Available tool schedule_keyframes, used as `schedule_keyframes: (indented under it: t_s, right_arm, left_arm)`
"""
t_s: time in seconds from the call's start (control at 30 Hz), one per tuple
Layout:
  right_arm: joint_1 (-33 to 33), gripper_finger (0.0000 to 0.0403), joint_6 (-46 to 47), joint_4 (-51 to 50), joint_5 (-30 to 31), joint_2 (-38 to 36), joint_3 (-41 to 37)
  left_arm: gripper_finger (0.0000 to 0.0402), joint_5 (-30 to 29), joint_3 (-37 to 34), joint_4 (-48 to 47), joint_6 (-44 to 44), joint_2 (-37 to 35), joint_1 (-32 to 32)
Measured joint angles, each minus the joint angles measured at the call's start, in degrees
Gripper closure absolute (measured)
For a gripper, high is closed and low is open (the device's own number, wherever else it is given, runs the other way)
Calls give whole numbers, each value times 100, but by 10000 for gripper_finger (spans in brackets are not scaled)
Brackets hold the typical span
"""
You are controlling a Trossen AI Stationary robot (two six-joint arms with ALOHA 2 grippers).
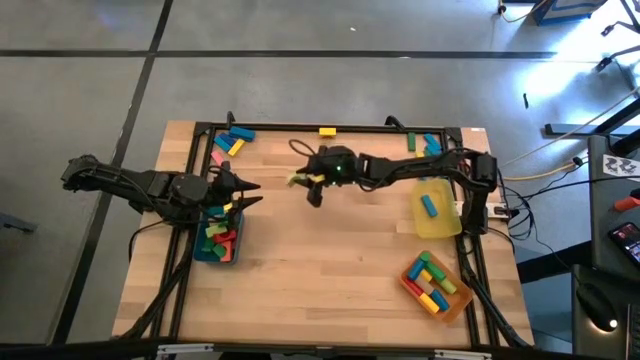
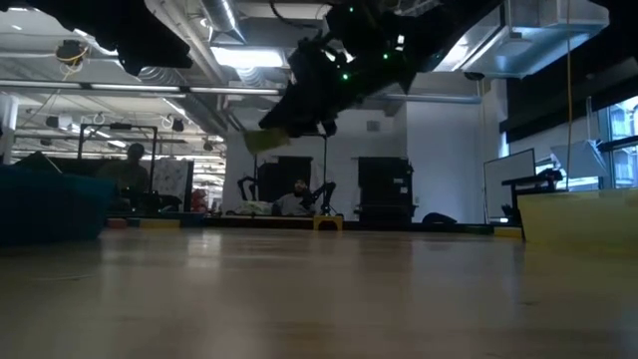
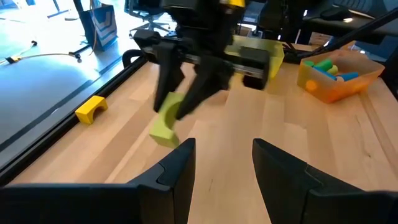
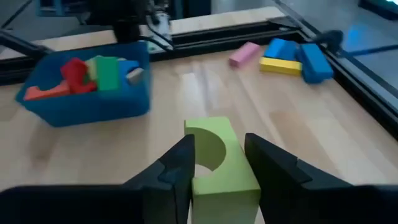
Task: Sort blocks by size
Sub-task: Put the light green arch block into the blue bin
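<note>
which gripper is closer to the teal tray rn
Left. The left gripper hangs open right over the teal tray's upper end; the right gripper is off toward the table's middle, holding a yellow-green arch block.

lime-green arch block [image 4: 217, 163], blue tray [image 4: 87, 99]

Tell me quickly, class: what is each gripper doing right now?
Left gripper: jaws open, holding nothing, above the teal tray.
Right gripper: jaws shut on a light green arch block, held above the table.
</note>
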Motion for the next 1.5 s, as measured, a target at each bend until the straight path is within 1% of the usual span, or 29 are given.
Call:
schedule_keyframes:
  t_s: [0.07, 0.2, 0.47, 0.53, 0.7, 1.0, 1.17, 1.33, 1.5]
  right_arm:
    - [81, 261, -7, 76, 78, 2, 0]
    - [175, 273, -7, 203, 86, 4, 0]
    - [294, 271, 3, 979, -1, 236, 0]
    - [337, 268, 40, 1252, -26, 355, 31]
    - [496, 273, 20, 1477, -68, 714, 266]
    - [779, 269, -32, 1608, -71, 1582, 1344]
    - [805, 272, -106, 1602, -71, 2067, 2021]
    - [804, 263, -92, 1573, -71, 2565, 2715]
    - [806, 273, 1, 1566, -71, 3078, 3410]
  left_arm:
    - [259, 0, 0, -1, 0, 0, 0]
    - [259, 0, 0, -2, 20, 0, 0]
    - [259, -2, -1, 115, 67, 0, 0]
    - [259, -4, -4, 300, 178, 0, 1]
    - [259, -4, -4, 685, 471, -11, 0]
    - [259, -3, -2, 1184, 804, -9, 2]
    - [259, -4, -2, 1469, 1061, -9, 2]
    - [259, -4, -2, 1652, 1099, -7, 9]
    - [259, -4, -2, 1681, 1100, -4, 13]
